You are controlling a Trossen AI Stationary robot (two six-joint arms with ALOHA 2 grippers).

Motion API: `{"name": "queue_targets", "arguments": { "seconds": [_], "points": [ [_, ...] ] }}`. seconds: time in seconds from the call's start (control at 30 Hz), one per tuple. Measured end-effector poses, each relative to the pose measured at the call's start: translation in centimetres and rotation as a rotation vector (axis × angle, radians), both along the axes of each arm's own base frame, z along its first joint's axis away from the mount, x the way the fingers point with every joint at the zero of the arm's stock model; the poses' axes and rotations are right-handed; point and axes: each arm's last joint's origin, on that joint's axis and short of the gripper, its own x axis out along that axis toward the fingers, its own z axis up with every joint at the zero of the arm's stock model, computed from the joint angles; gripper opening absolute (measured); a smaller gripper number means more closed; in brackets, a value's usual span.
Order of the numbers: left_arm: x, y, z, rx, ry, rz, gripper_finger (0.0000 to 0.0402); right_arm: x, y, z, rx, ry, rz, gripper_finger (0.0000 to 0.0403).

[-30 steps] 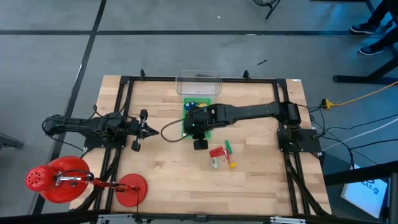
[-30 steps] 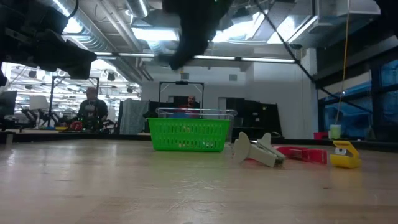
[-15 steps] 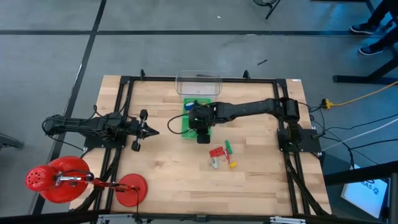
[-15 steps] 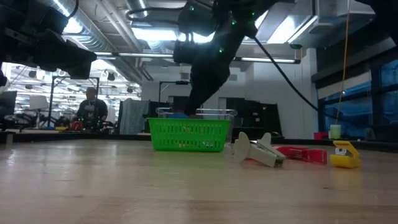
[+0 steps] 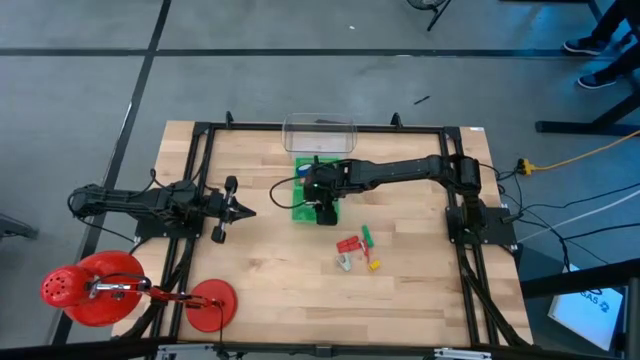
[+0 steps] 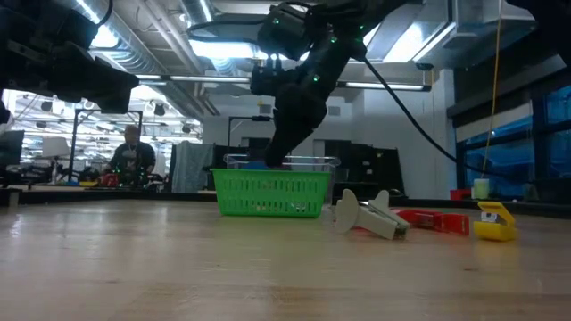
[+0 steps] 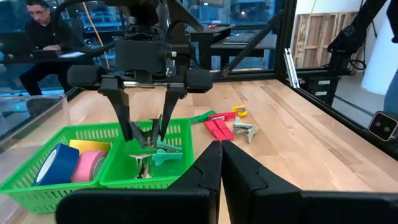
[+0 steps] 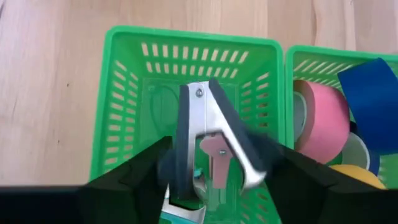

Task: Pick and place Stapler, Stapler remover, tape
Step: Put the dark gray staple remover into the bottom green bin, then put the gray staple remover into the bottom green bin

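Right arm reaches across the table from its base to the green baskets near the middle of the far side. Right gripper (image 7: 144, 127) is lowered into the nearer green basket (image 8: 118, 106), fingers (image 7: 124, 115) spread apart. A staple remover (image 8: 211, 146), metal jaws with dark grips, shows between the fingers in the right wrist view, blurred; I cannot tell whether either finger touches it. Another staple remover with a teal grip (image 7: 160, 155) lies on that basket's floor just under the gripper.

The adjoining green basket (image 7: 37, 186) holds the tape: a blue roll (image 7: 53, 165), a pink roll (image 7: 90, 165) and a yellow roll (image 7: 87, 146), packed against each other.

A clear plastic bin (image 5: 319, 133) stands just beyond the baskets at the table's far edge.

On the bare wooden table (image 5: 270, 290), toward the right arm's base from the baskets, a small cluster remains: a red stapler (image 7: 217, 129), a grey-white staple remover (image 7: 247, 129), a yellow one (image 7: 240, 112) and a green piece (image 7: 200, 116), all close together.

Left gripper (image 5: 240, 210) is pressed closed, parked over the table's left side, well apart from the baskets and pointing toward them.

A person (image 6: 132, 156) sits in the room behind the table.
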Motion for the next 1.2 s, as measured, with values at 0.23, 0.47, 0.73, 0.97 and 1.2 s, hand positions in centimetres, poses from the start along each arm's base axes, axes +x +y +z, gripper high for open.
{"name": "queue_targets", "arguments": {
  "seconds": [0.23, 0.47, 0.73, 0.97, 1.2],
  "points": [
    [0.0, 0.0, 0.0, 0.0, 0.0, 0.0, 0.0006, -0.1, 0.0, -0.1, 0.001, 0.012, 0.0, 0.0318],
    [0.0, 0.0, 0.0, 0.0, 0.0, 0.0, 0.0004, -0.1, 0.9, 1.2, 0.067, 0.056, 0.017, 0.0342],
    [0.0, 0.0, 0.0, 0.0, 0.0, 0.0, 0.0007, -0.1, 4.1, 3.3, 0.09, 0.066, 0.049, 0.0332],
    [0.0, 0.0, 0.0, 0.0, 0.0, 0.0, 0.0005, -0.8, 8.0, 3.6, 0.103, 0.095, 0.025, 0.033],
    [0.0, 0.0, 0.0, 0.0, 0.0, 0.0, 0.0008, -1.6, 12.3, 3.6, 0.083, 0.083, -0.109, 0.033]
  ]
}}
